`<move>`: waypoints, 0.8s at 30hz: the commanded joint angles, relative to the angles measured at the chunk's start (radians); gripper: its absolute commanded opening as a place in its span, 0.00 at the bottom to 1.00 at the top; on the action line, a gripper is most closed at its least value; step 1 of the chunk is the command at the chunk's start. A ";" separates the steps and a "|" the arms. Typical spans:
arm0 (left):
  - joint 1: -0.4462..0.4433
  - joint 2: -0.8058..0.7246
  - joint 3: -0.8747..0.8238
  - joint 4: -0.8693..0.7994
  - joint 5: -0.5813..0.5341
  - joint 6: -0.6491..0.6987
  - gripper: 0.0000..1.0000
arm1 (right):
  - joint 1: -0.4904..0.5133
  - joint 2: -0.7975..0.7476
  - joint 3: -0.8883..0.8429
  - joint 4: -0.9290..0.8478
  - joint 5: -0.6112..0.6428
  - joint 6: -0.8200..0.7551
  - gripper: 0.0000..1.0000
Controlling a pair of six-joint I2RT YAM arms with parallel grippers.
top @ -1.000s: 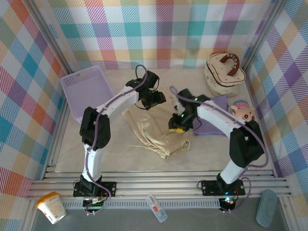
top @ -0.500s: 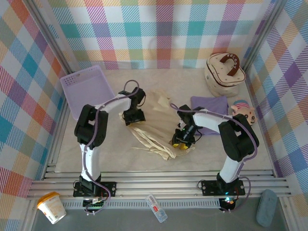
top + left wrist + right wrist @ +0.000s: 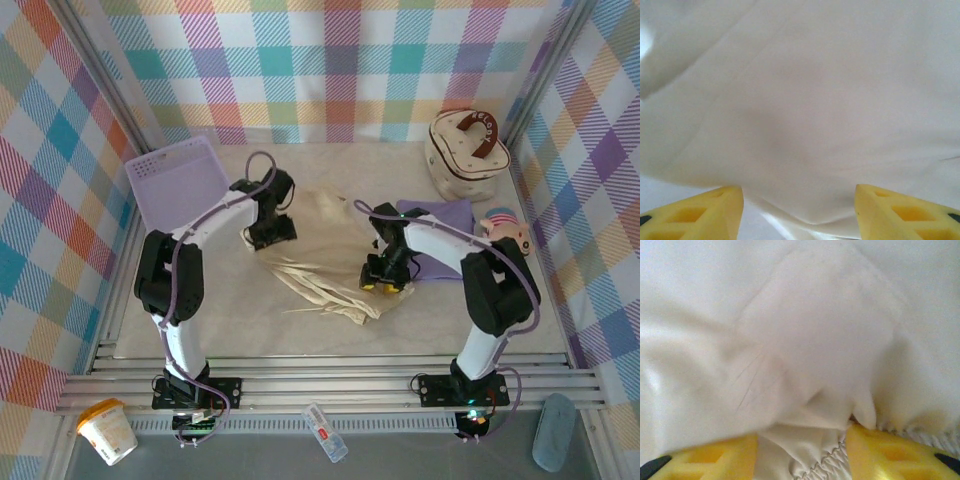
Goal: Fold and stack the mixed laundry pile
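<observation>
Top external — beige garment (image 3: 322,236) between basket (image 3: 180,188), case (image 3: 465,152)

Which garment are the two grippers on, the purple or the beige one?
The beige-cream garment, mid-table under the left gripper and right gripper; the purple T-shirt lies flat further right.

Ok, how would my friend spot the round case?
Look at the table's far right corner, where the checked walls meet. The cream round case sits there, behind the purple T-shirt. Only it has a brown curved handle on top.
</observation>
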 commanded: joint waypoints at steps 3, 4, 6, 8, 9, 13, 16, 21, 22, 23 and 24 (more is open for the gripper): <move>-0.002 0.096 0.100 0.063 0.044 -0.036 0.64 | 0.050 -0.118 0.010 -0.039 -0.003 -0.064 0.40; -0.001 0.125 0.104 0.065 0.039 -0.035 0.63 | 0.066 -0.117 -0.005 -0.027 -0.004 -0.065 0.39; 0.000 0.184 0.106 0.063 0.017 -0.028 0.63 | 0.099 -0.099 -0.042 -0.003 -0.018 -0.057 0.37; 0.004 0.229 0.112 0.051 -0.009 -0.016 0.62 | 0.126 -0.077 -0.079 0.023 -0.012 -0.051 0.36; 0.009 0.244 0.113 0.048 -0.022 -0.006 0.62 | 0.135 -0.069 -0.100 0.034 0.000 -0.045 0.36; 0.027 0.285 0.110 0.052 -0.084 0.040 0.62 | 0.135 -0.035 -0.189 0.032 0.111 -0.020 0.38; 0.040 0.324 0.147 0.013 -0.107 0.083 0.61 | 0.083 -0.001 -0.230 -0.010 0.227 -0.013 0.40; 0.029 0.290 0.141 -0.028 -0.073 0.111 0.61 | -0.016 -0.074 -0.212 -0.006 0.198 -0.041 0.52; 0.027 0.272 0.132 -0.032 -0.063 0.107 0.61 | -0.018 -0.106 -0.197 -0.006 0.178 -0.043 0.57; 0.026 0.246 0.121 -0.034 -0.045 0.102 0.61 | -0.018 -0.148 -0.179 -0.004 0.140 -0.041 0.65; 0.026 0.221 0.110 -0.032 -0.034 0.095 0.62 | -0.018 -0.186 -0.163 -0.008 0.112 -0.032 0.74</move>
